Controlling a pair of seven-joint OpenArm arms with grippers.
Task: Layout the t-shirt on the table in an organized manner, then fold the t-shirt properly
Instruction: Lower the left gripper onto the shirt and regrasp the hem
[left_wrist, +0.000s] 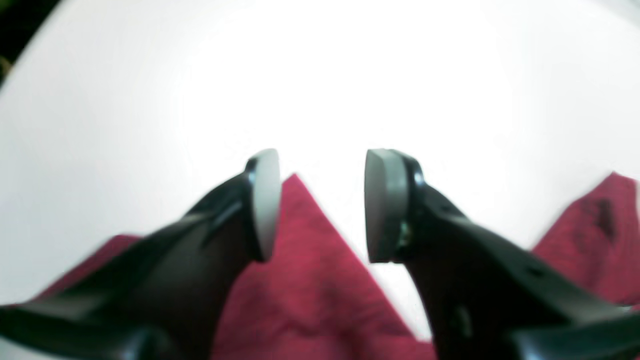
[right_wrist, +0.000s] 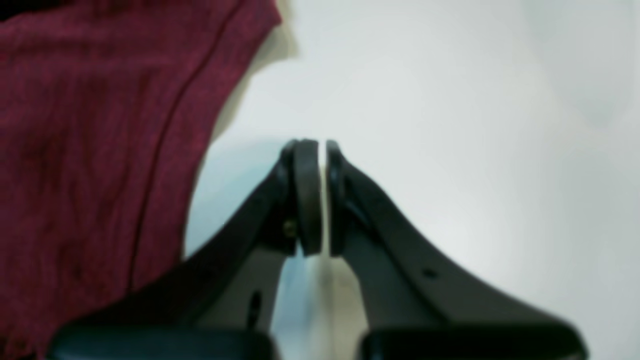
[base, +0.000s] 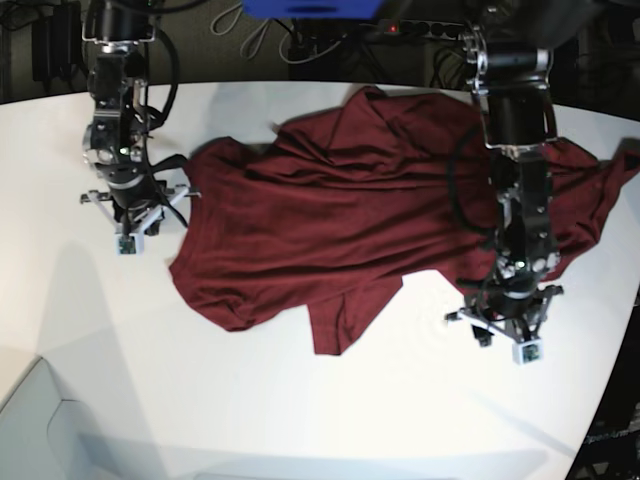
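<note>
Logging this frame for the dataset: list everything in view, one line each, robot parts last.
t-shirt: one, dark maroon red, spread rumpled across the middle of the table, not yet folded.
table: one, white, curved edge, under everything.
cables: several, dark and light, behind the table's far edge.
left gripper: one, black with grey pads, jaws apart over the shirt's edge, holding nothing.
right gripper: one, black, jaws shut and empty, over bare table beside the shirt.

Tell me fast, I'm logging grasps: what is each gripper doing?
Left gripper: open, holding nothing, above the t-shirt.
Right gripper: shut, empty, over the table.
</note>
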